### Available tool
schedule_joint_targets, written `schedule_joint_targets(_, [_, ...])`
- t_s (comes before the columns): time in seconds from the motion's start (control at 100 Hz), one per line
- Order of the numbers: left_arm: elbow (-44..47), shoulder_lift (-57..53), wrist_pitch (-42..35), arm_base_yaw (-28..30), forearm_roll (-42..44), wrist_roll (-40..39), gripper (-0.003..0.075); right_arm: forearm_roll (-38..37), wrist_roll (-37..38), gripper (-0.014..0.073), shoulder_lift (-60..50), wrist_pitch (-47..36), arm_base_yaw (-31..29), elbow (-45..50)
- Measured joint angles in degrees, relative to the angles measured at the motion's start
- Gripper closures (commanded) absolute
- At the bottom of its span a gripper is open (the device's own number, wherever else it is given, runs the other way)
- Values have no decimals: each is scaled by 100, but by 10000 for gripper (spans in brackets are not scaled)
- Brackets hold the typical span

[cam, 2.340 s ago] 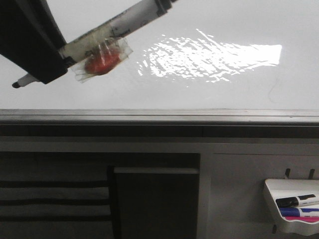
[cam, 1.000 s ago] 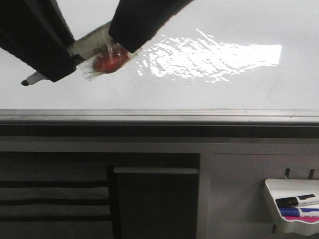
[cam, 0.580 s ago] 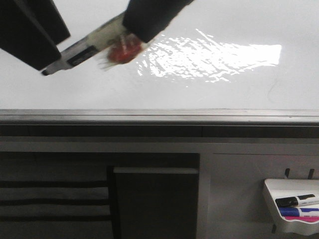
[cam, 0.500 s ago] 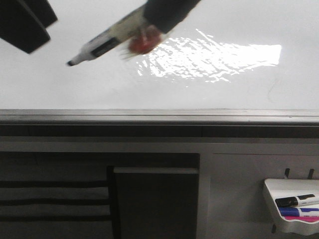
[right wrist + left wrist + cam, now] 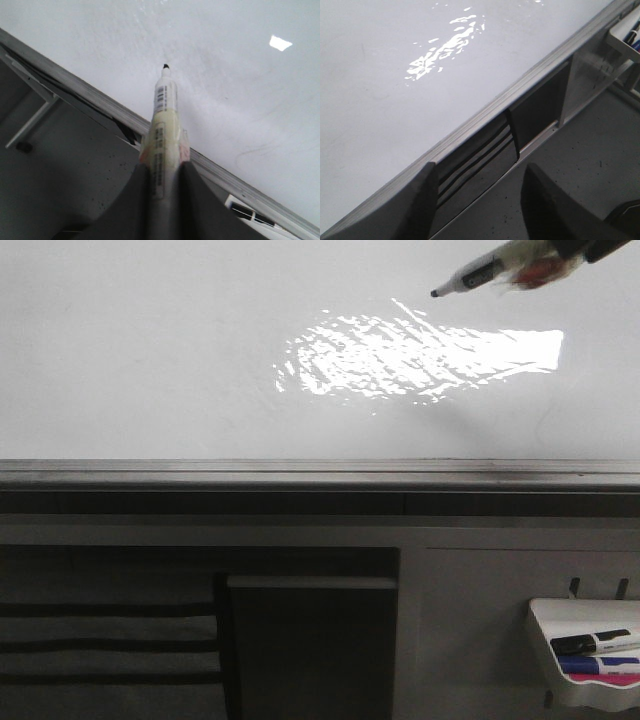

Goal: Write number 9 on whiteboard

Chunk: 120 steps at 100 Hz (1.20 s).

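1. A large glossy white-grey whiteboard fills the upper part of the front view, with a bright glare patch near its middle and a silver metal edge strip along its lower side.
2. Below the strip is a grey panel with dark recesses, and a small white plastic marker tray hangs well below the strip at the far right, holding a black-capped marker and a blue and pink item.
3. The right fingers are closed around the barrel of a white marker pen with a black tip; in the front view the pen enters just above the glare patch, tip pointing left, close to the board; contact cannot be judged.
4. A faint thin dark stroke, not the number 9, lies on the whiteboard just below the right end of the glare; its shape is too small to read.
5. The left fingers are spread apart and hold nothing, hovering well back from the metal strip.
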Motion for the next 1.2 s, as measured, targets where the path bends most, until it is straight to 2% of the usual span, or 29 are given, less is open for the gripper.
schedule_joint_targets(0.12, [72,-51,-164,26,-62,0,368,200,8,640,31,-379,0,211])
schedule_joint_targets(0.49, [76,-51,-390,26,-103,0,373,342,33,640,689,-743,0,247])
schedule_joint_targets(0.65, [85,-51,-404,26,-103,0,373,356,33,640,1123,-822,0,-119])
schedule_joint_targets(0.79, [85,-51,-407,26,-113,0,373,464,12,640,1536,-599,70,-587])
schedule_joint_targets(0.97, [85,-51,-416,26,-112,0,373,437,0,640,1747,-11,201,-701])
schedule_joint_targets(1.2, [85,-51,-459,26,-112,0,373,202,109,640,1476,141,-91,-701])
